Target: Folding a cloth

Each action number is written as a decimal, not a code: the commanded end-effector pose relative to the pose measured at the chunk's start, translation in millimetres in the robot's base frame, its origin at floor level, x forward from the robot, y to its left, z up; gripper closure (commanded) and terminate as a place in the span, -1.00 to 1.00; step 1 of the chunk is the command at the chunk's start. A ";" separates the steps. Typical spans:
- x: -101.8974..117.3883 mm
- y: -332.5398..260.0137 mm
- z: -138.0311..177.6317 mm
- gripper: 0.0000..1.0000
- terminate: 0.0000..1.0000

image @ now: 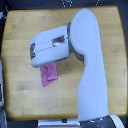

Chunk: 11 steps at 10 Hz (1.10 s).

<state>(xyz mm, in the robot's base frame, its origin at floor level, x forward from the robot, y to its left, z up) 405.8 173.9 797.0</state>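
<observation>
There, on the smooth wooden table [20,30] with rounded corners, the small pink cloth [49,75] lay crumpled and partly hidden under the boxy white gripper [45,64] of the glossy, rounded arm [92,65], whose fingers stayed out of sight, so their state could not be told.

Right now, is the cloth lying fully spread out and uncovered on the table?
No: the arm covers the upper part of the cloth, leaving a small pink piece showing.

plain pink-magenta cloth [48,74], white arm [90,65]
</observation>
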 end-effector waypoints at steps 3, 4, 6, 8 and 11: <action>-6.7 -10.9 -11.0 -1.00 -1.00; -7.0 -12.4 -11.2 -1.00 -1.00; -11.1 -21.0 -13.4 -1.00 -1.00; -9.8 -31.5 -11.6 -1.00 -1.00; 18.7 -50.6 20.3 -1.00 -1.00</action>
<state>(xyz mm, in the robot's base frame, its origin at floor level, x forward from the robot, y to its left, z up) 397.1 148.7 786.2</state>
